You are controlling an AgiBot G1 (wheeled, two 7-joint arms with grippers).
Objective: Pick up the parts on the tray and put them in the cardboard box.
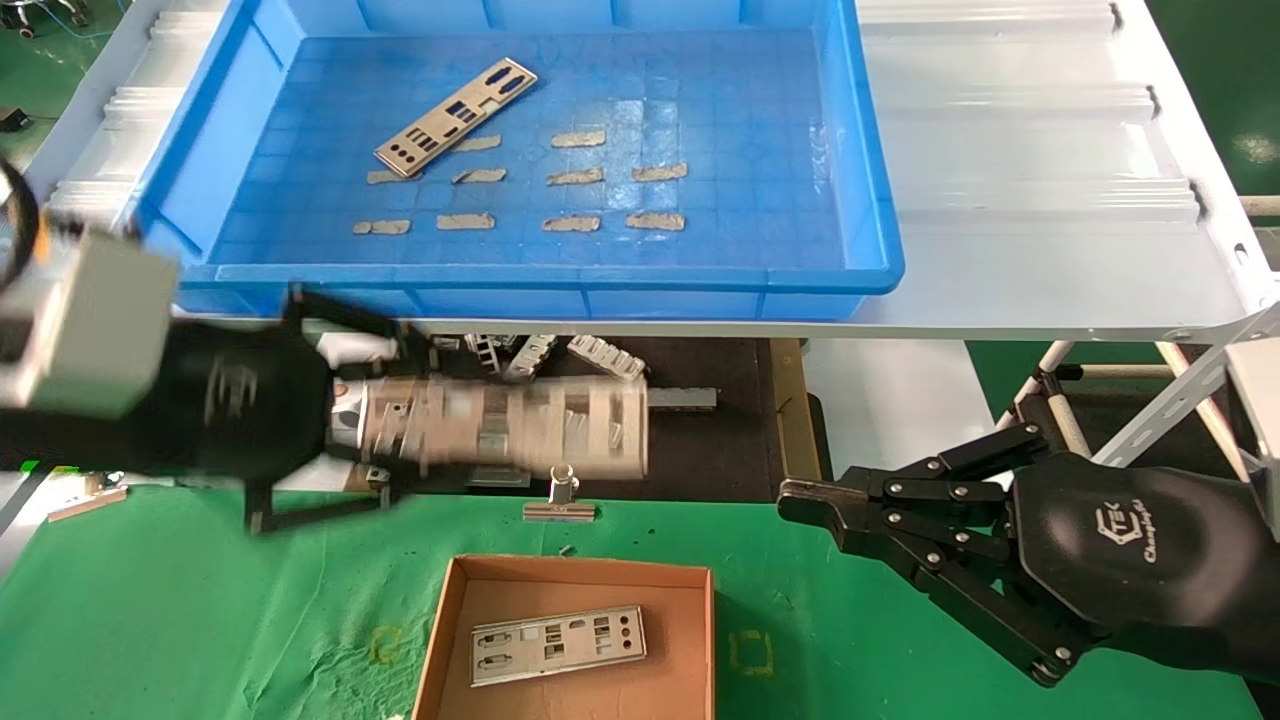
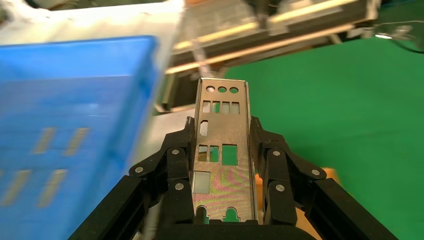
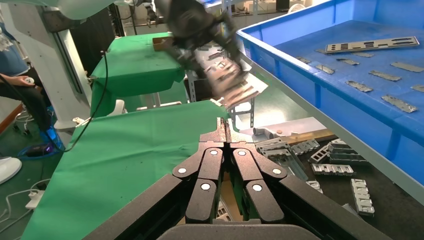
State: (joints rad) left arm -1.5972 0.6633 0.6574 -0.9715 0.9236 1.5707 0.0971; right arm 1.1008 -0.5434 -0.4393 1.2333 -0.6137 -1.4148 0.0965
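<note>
Nearest my head camera is the cardboard box (image 1: 570, 640), brown, low-walled and lidless, sitting on the green cloth (image 1: 200, 620) at the near edge; I count one part in the box (image 1: 557, 645), lying flat on its floor, a thin silver strip punched with round and rectangular cut-outs. A second part (image 2: 221, 150) is clamped across its width between the fingers of my left gripper (image 2: 222, 165), which sits in the air to the left, in front of the tray and above the dark mat, beyond the box; my left wrist view shows the strip clearly, with three round holes at its far end, a row of small rectangular windows below them, larger square openings along the middle and an oily sheen on the metal. The third part (image 1: 456, 117) lies on the tray (image 1: 870, 200), towards its back left, set at a slant on the grid-patterned floor; so three parts in all, one boxed, one gripped, one on the tray. The tray is a large shallow bright-blue bin on the white ridged shelf (image 1: 1040, 160), and I count about eleven tan tape scraps (image 1: 577, 139) stuck in rough rows on its floor. My right gripper (image 1: 800, 497) hangs to the right of the box above the green cloth, its fingertips pressed together with nothing between them. Several ribbed grey blocks (image 3: 332, 160) lie on the dark mat under the shelf edge.
</note>
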